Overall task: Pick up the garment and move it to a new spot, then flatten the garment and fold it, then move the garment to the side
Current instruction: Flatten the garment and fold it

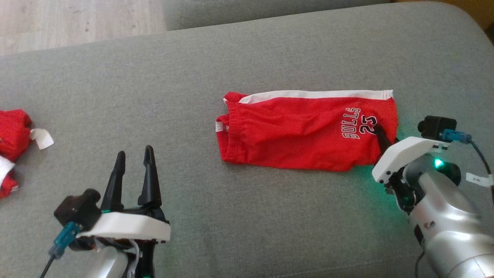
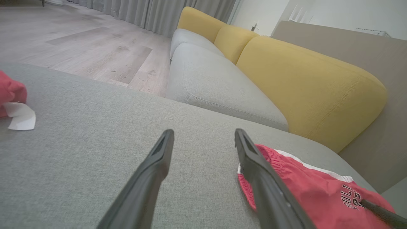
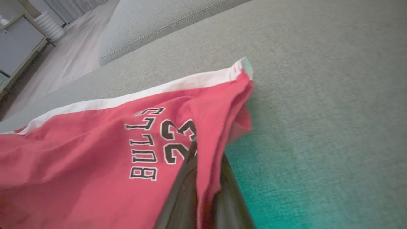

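Observation:
The garment (image 1: 305,129) is a pair of red shorts with a white side stripe and "BULLS 23" print, lying folded lengthwise on the grey cushion (image 1: 247,58). My right gripper (image 1: 380,135) is shut on the garment's right hem; in the right wrist view the red cloth (image 3: 95,152) is pinched between the dark fingers (image 3: 181,194). My left gripper (image 1: 133,158) stands open at the lower left, apart from the garment, with nothing between its fingers. In the left wrist view the garment's waistband end (image 2: 302,187) lies just right of that gripper (image 2: 203,133).
Another red garment (image 1: 11,150) with a white tag (image 1: 41,138) lies at the cushion's left edge. A wooden floor (image 1: 77,19) shows beyond the far edge. A second grey seat (image 2: 216,82) with yellow backrests (image 2: 305,86) stands beyond.

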`<state>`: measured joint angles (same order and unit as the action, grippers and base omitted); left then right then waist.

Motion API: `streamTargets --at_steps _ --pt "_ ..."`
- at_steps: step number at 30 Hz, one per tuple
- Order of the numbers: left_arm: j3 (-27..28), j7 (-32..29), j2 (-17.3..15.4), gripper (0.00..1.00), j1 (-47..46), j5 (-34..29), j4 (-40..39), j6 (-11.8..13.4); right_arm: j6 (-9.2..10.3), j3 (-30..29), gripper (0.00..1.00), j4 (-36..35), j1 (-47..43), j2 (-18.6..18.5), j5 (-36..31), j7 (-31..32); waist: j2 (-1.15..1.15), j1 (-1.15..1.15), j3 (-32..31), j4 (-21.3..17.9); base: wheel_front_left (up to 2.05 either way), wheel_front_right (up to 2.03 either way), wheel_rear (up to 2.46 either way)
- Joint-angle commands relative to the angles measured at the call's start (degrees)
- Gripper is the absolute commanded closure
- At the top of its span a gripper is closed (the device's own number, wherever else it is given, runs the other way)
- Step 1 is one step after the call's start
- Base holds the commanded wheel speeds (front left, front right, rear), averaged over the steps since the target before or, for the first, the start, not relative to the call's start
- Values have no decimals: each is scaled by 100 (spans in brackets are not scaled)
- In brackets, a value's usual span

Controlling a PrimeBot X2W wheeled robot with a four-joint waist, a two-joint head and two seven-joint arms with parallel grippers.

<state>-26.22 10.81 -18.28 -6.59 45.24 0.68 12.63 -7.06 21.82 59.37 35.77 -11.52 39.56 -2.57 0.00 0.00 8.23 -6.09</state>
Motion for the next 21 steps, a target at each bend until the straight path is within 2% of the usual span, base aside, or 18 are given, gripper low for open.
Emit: streamTargets --at_steps 1,4,10,15,21 --pt "165 4 -136 0 -130 -53 -174 27 -43 58 100 -152 89 67 -40 -34 0 0 -18 40 0 0 0" --pt "116 -20 -126 0 -115 -52 -135 16 -43 52 100 -223 208 133 -132 -36 0 0 -66 156 0 0 0" --pt "54 -16 -71 0 -80 -40 -125 30 -43 208 100 -659 618 521 -302 118 0 0 -167 502 0 0 0" --pt "39 5 -34 0 -94 -33 -136 34 -43 562 100 -919 780 733 -417 560 0 0 -152 759 0 0 0" --pt "33 73 39 0 -92 -4 -88 9 -43 1041 100 -1027 657 811 -606 1065 0 0 -140 996 0 0 0"
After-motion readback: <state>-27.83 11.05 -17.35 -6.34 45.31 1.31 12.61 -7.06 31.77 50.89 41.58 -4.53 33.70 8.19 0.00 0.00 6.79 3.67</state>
